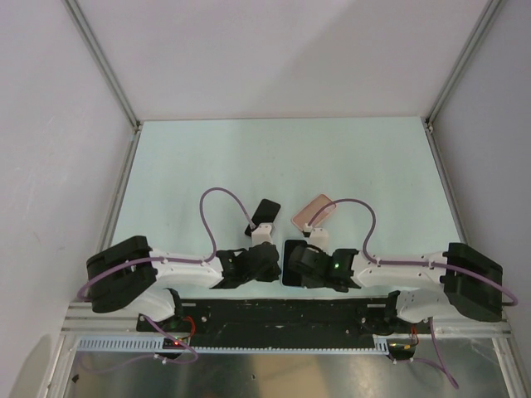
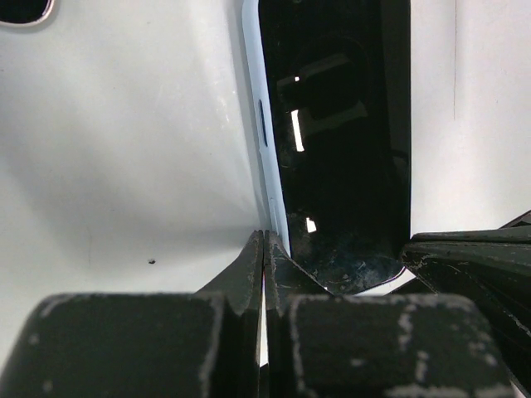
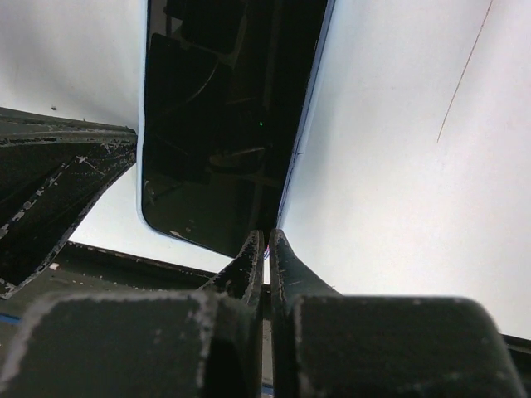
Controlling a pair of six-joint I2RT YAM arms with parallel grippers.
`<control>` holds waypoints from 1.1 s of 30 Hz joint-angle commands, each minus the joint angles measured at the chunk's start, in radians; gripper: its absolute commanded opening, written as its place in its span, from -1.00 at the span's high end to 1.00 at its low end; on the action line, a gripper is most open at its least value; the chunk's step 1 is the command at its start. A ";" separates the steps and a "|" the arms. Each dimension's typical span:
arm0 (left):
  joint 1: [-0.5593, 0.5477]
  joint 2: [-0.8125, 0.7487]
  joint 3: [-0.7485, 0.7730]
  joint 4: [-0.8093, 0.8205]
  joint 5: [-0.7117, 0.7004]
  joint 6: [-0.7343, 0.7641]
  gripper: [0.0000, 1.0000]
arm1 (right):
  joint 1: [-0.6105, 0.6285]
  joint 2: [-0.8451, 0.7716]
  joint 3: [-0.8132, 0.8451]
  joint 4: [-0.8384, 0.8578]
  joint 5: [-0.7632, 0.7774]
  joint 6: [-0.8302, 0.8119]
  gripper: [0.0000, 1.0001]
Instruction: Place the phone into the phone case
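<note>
Step judged pre-grasp: phone (image 2: pixel 340 141) flanked by closed, empty left fingers (image 2: pixel 241 278) and right fingers (image 3: pixel 294 269); a grasp is needed before transfer to case (image 1: pixel 315 211)

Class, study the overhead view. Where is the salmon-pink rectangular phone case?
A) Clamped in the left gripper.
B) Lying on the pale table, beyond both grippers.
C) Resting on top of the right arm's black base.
B: the salmon-pink rectangular phone case lies on the pale table, farther out than the arms, with no fingers closed on it.
</note>
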 commanded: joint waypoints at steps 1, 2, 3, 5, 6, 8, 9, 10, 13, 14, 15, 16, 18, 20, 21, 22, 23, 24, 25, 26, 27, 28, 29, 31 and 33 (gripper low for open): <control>-0.015 0.027 0.033 0.069 0.017 -0.002 0.99 | 0.042 0.171 -0.069 0.166 -0.064 0.082 1.00; -0.015 0.026 0.033 0.068 0.016 -0.001 0.99 | 0.047 0.179 -0.069 0.165 -0.062 0.087 1.00; -0.015 0.025 0.033 0.068 0.015 -0.001 0.99 | 0.050 0.188 -0.069 0.166 -0.062 0.089 1.00; -0.015 0.022 0.033 0.068 0.014 0.000 1.00 | 0.055 0.203 -0.069 0.167 -0.063 0.092 1.00; -0.014 0.020 0.033 0.068 0.014 0.000 1.00 | 0.057 0.209 -0.069 0.168 -0.064 0.095 1.00; -0.014 0.017 0.033 0.068 0.014 0.001 1.00 | 0.061 0.226 -0.069 0.172 -0.067 0.096 1.00; -0.015 0.015 0.031 0.068 0.014 0.001 1.00 | 0.064 0.236 -0.069 0.176 -0.069 0.098 1.00; -0.013 0.013 0.031 0.067 0.013 0.002 0.99 | 0.066 0.244 -0.069 0.178 -0.071 0.100 1.00; -0.011 0.007 0.026 0.068 0.014 0.002 0.99 | 0.078 0.271 -0.070 0.186 -0.074 0.110 1.00; -0.010 0.005 0.024 0.067 0.014 0.002 0.99 | 0.081 0.279 -0.071 0.192 -0.077 0.115 1.00; -0.010 0.004 0.023 0.067 0.015 0.003 0.99 | 0.084 0.285 -0.072 0.195 -0.080 0.117 1.00; -0.009 0.002 0.023 0.068 0.015 0.004 0.99 | 0.085 0.289 -0.073 0.198 -0.082 0.121 1.00; -0.007 -0.001 0.022 0.068 0.015 0.007 0.99 | 0.089 0.284 -0.074 0.199 -0.081 0.127 1.00; -0.007 -0.006 0.020 0.068 0.016 0.010 1.00 | 0.089 0.260 -0.073 0.191 -0.074 0.127 1.00; -0.007 -0.010 0.020 0.067 0.017 0.012 1.00 | 0.087 0.241 -0.072 0.182 -0.068 0.126 1.00; -0.005 -0.015 0.019 0.067 0.016 0.015 0.99 | 0.085 0.212 -0.069 0.165 -0.058 0.123 1.00; -0.003 -0.020 0.018 0.064 0.015 0.017 0.99 | 0.079 0.184 -0.065 0.149 -0.047 0.118 1.00; -0.001 -0.027 0.016 0.061 0.015 0.020 0.99 | 0.074 0.145 -0.057 0.122 -0.030 0.113 1.00; 0.000 -0.033 0.015 0.058 0.014 0.022 1.00 | 0.063 0.112 -0.050 0.100 -0.017 0.101 1.00; 0.003 -0.043 0.015 0.054 0.014 0.024 1.00 | 0.049 0.069 -0.040 0.073 -0.001 0.092 1.00; 0.004 -0.049 0.015 0.048 0.012 0.027 1.00 | 0.036 0.035 -0.030 0.053 0.011 0.077 1.00; 0.005 -0.059 0.015 0.042 0.010 0.031 1.00 | 0.019 -0.012 -0.022 0.032 0.025 0.063 0.99; 0.006 -0.068 0.016 0.034 0.008 0.034 1.00 | 0.004 -0.048 -0.016 0.021 0.034 0.042 0.98; 0.006 -0.087 0.018 0.017 0.002 0.040 0.99 | -0.035 -0.141 -0.006 0.012 0.045 0.003 0.92; 0.006 -0.112 0.022 -0.004 0.000 0.048 0.99 | -0.083 -0.210 0.003 0.005 0.053 -0.038 0.83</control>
